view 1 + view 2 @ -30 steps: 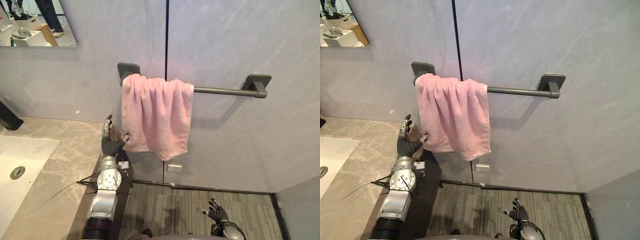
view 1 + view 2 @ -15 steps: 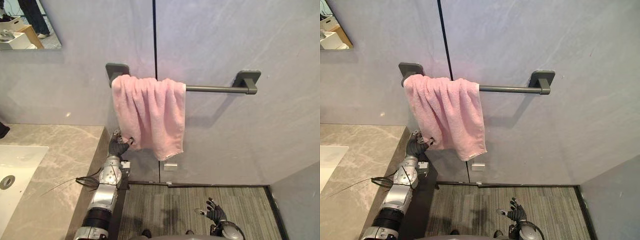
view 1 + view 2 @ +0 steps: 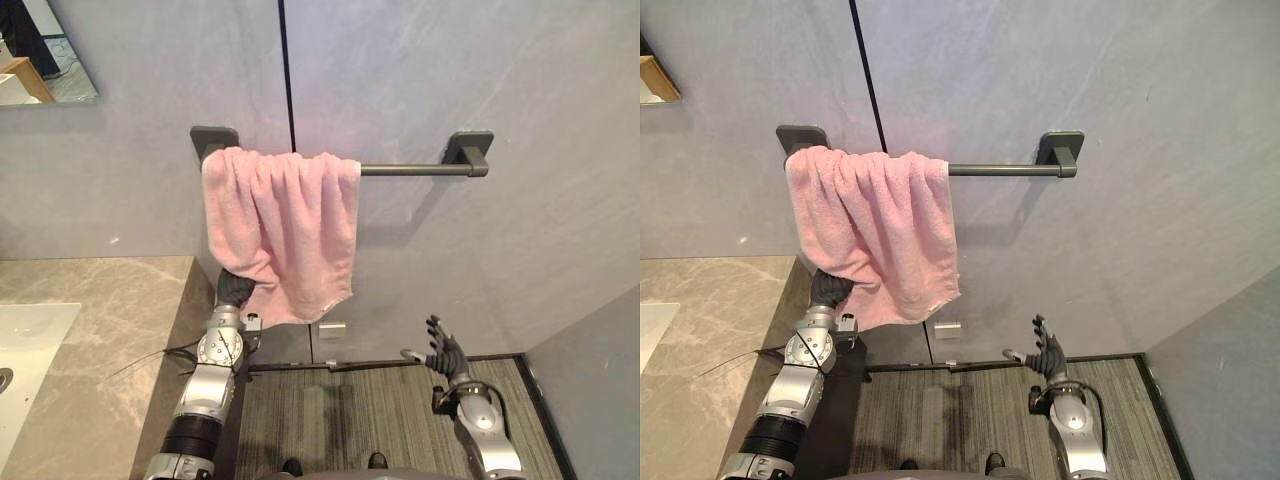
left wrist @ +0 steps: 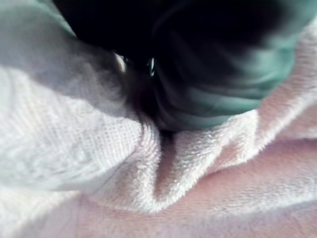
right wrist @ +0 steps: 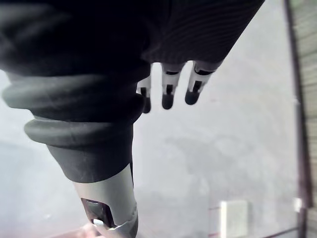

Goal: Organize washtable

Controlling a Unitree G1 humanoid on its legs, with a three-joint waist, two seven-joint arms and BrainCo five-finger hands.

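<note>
A pink towel (image 3: 285, 220) hangs bunched over the left end of a dark grey wall bar (image 3: 405, 169). My left hand (image 3: 236, 290) reaches up from the counter's edge into the towel's lower left corner, and the cloth drapes over its front. In the left wrist view the towel (image 4: 198, 188) puckers in folds right against the hand's dark cover (image 4: 218, 74). My right hand (image 3: 445, 355) is raised low on the right, away from the towel, open with its fingers (image 5: 168, 94) straight toward the bare wall.
A grey marble counter (image 3: 90, 320) with a white sink (image 3: 25, 335) lies at the left. A mirror's corner (image 3: 40, 50) shows at the top left. A small white plate (image 3: 332, 329) is on the wall under the towel, above grey striped flooring (image 3: 350, 410).
The view has swung to the right. My left hand has pushed from beside the towel's edge down into its lower left corner. My right hand has risen higher.
</note>
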